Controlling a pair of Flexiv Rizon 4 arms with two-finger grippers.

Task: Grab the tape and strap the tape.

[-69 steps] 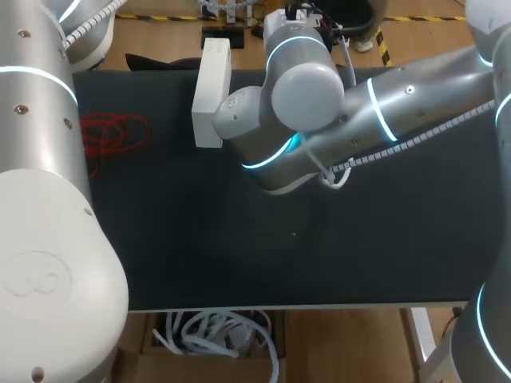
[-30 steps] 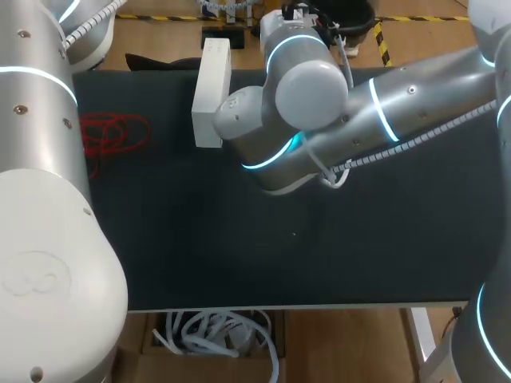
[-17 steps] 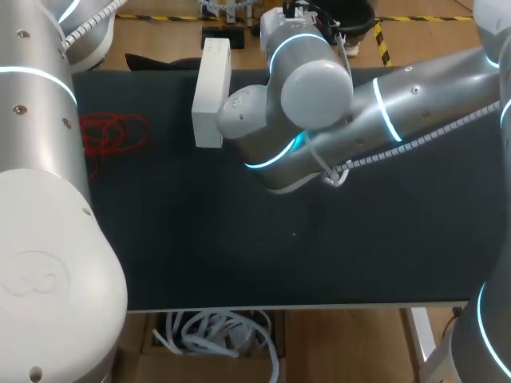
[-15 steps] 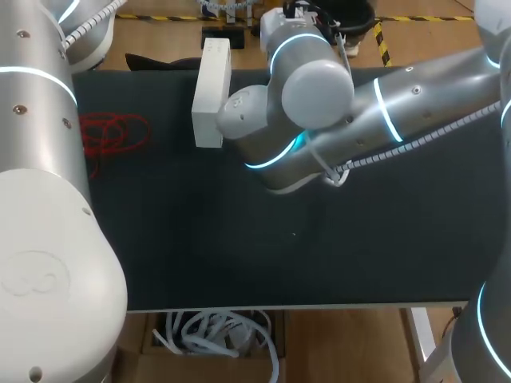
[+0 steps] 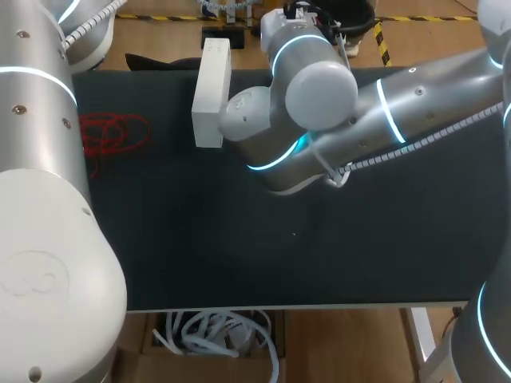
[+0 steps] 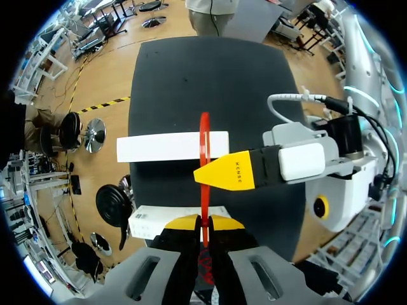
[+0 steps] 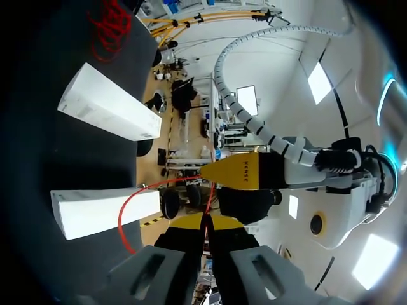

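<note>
The left gripper (image 6: 203, 222) is seen with its two yellow tips pressed together on a thin red tape (image 6: 204, 140), which is pinched between them from both sides. From there the tape hangs ahead of the fingers in a slack loop, seen edge-on, above the dark table (image 5: 200, 255). A little way along it, the tape is met by one yellow finger of the right gripper (image 7: 205, 222), which comes in from the side. In the right wrist view, that gripper's own tips are likewise clamped on the tape, and a slack red loop is seen curving away beside them. Two long white boxes are laid on the table below the tape, one white box (image 6: 172, 146) further ahead of the left fingers and another white box (image 6: 178, 220) just under them. In the head view both grippers are out of view past the top edge, while the right arm (image 5: 319, 120) is stretched across the table's middle. A loose red tangle (image 5: 112, 134) is spread on the table near the left arm (image 5: 48, 199), well apart from the boxes.
</note>
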